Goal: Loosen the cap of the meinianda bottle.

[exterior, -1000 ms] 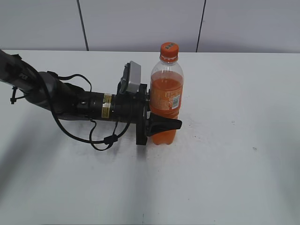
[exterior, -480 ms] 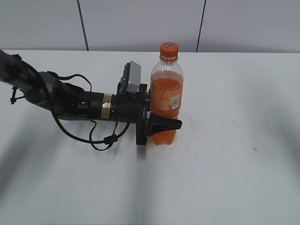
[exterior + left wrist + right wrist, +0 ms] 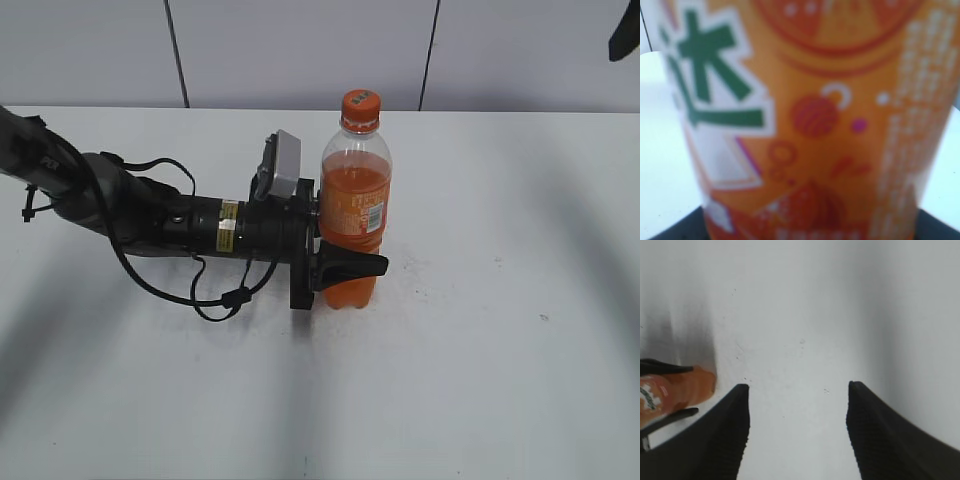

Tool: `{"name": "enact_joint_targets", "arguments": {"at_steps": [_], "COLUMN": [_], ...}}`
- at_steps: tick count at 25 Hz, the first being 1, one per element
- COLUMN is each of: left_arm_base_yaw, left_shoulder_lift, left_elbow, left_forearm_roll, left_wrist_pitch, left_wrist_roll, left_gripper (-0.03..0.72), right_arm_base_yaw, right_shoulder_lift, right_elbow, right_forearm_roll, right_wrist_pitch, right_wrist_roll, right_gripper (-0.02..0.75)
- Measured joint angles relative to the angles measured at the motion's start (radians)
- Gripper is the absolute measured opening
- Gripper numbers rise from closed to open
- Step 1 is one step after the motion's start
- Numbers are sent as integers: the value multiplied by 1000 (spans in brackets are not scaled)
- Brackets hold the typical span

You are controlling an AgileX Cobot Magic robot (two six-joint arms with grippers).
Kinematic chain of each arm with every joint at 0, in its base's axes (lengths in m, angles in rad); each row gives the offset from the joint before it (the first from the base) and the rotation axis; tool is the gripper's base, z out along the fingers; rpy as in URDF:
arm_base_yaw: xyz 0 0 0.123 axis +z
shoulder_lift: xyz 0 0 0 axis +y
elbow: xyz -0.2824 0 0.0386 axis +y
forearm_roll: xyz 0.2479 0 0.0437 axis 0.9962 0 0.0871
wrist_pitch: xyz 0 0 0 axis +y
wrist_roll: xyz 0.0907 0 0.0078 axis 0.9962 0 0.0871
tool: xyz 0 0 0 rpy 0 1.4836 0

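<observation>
The meinianda bottle (image 3: 354, 215) stands upright on the white table, orange soda inside, orange label with a white barcode patch. Its orange cap (image 3: 361, 105) sits on top. My left gripper (image 3: 350, 268) reaches in from the left and is shut on the bottle's lower body. In the left wrist view the label (image 3: 810, 125) fills the frame, blurred. My right gripper (image 3: 796, 390) is open and empty, high above the table. Only a dark tip of it (image 3: 625, 35) shows at the exterior view's top right. The bottle's base (image 3: 685, 387) shows at its wrist view's left edge.
The white table (image 3: 480, 350) stretches all around the bottle. A grey wall with panel seams runs behind it. The left arm and its loose black cable (image 3: 200, 290) lie across the table's left half.
A dark tip of the right gripper has come into the exterior view at the top right corner. The left arm and the bottle have not moved.
</observation>
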Motion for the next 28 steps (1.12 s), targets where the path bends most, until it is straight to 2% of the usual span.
{"name": "enact_joint_targets", "arguments": {"at_steps": [3, 12, 18, 22, 28], "left_arm_base_yaw": [0, 0, 0, 0, 0], "left_shoulder_lift": [0, 0, 0, 0, 0], "left_elbow": [0, -1, -2, -2, -2], "left_forearm_roll": [1, 10, 17, 19, 20], "left_wrist_pitch": [0, -1, -2, -3, -4], "left_wrist_roll": [0, 0, 0, 0, 0], "left_gripper": [392, 392, 392, 392, 392], "right_arm_base_yaw": [31, 274, 417, 462, 484], "right_shoulder_lift": [31, 130, 201, 230, 264], "right_elbow": [-54, -160, -246, -275, -281], "right_forearm_roll": [11, 30, 33, 34, 33], "right_wrist_pitch": [1, 3, 4, 5, 6], "right_wrist_roll": [70, 238, 277, 284, 286], "right_gripper": [460, 460, 460, 460, 460]}}
